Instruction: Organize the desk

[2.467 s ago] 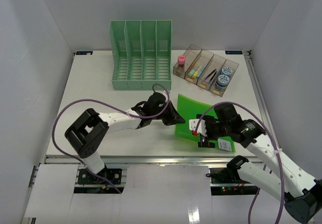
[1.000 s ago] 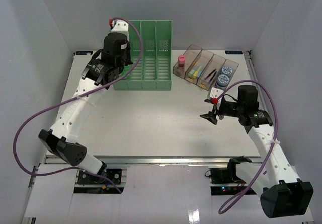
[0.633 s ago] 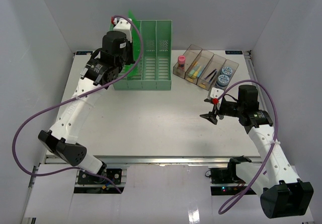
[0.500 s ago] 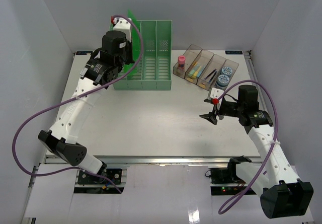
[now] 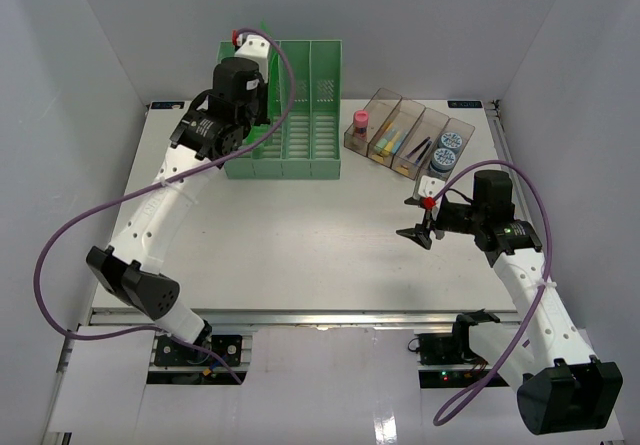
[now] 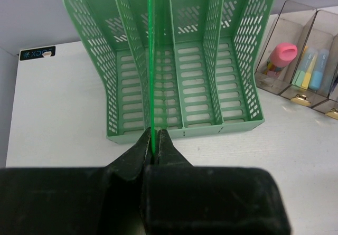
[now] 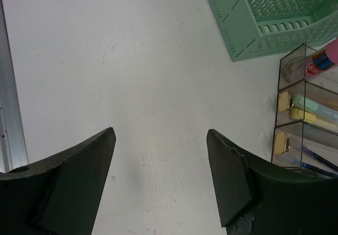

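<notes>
- The left gripper (image 6: 153, 140) is pinched shut on the near edge of a thin green sheet (image 6: 150, 60). In the left wrist view the sheet shows edge-on, as one line running straight up the frame from the jaws.
- The relation that matters: the sheet stands upright with its plane parallel to the dividers of the rack (image 6: 240, 50). Its long axis therefore points away from the fingers, into the rack and toward the top of the frame.
- The sheet lines up with the second slot from the left, close beside that slot's left divider rather than midway. Whether its lower edge is already down inside the slot I cannot tell.
- The desk (image 5: 300, 255) is the white top under everything in the top view. The rack stands at its upper left with its open side facing the bottom of the frame.
- The left arm reaches up the frame to the rack, and the sheet's top pokes above the rack's rim there.
- The right gripper (image 7: 159, 135) has its fingers wide with nothing between them. It hangs over bare desk at centre right of the top view, well apart from the rack, so the left arm is the one placed for this move.
- A clear tray (image 5: 410, 137) of small items sits at upper right, near the rack and out of the sheet's path.
- Judging from this, the next move is to slide the sheet along the slot. The likely snag is its edge catching the left divider, so a slight shift to the right would help.
</notes>
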Tool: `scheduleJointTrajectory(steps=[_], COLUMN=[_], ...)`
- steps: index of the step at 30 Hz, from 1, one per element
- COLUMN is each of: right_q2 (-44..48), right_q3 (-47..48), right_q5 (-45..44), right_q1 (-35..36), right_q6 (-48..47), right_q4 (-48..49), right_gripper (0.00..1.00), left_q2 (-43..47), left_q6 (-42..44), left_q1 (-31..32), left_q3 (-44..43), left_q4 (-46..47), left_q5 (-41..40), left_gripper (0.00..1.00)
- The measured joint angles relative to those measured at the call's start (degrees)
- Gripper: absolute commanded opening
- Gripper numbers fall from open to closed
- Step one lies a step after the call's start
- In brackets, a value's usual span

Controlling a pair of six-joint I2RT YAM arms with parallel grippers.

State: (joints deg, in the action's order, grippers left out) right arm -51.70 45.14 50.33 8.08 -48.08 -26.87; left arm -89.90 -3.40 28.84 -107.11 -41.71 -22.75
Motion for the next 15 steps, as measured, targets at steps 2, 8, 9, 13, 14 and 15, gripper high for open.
scheduleJointTrajectory(steps=[2,8,9,13,14,15], right_q2=[0.0,0.4,0.4,0.4,0.4,0.4], right_q3=[0.0,0.0,0.0,-0.1,-0.1,-0.1], right_q5=[0.1,0.8,0.9,1.2,1.3,1.3], right_q1=[-0.1,-0.3,-0.3,-0.4,-0.5,-0.5], right_q6=[0.0,-0.1,-0.1,-0.1,-0.1,-0.1], right_q4=[0.0,0.0,0.0,0.0,0.0,0.0], right_gripper=[0.76,0.76,0.76,0.76,0.76,0.76], left_q2=[-1.3,-5.8,-6.4,-7.3,-7.5,-7.7], left_q6=[0.0,0.0,0.0,-0.1,-0.1,-0.1], left_q1=[-0.3,-1.2,-1.4,-2.1,-2.2,-2.5], left_q3=[-0.3,-2.1,-2.6,-5.1,-5.8,-6.6], left_q4=[-0.8,-3.5,-3.7,-5.5,-5.9,-6.3], left_q5=[0.7,3.6,4.0,5.2,5.5,5.7], left_gripper=[0.0,0.0,0.0,0.0,0.0,0.0])
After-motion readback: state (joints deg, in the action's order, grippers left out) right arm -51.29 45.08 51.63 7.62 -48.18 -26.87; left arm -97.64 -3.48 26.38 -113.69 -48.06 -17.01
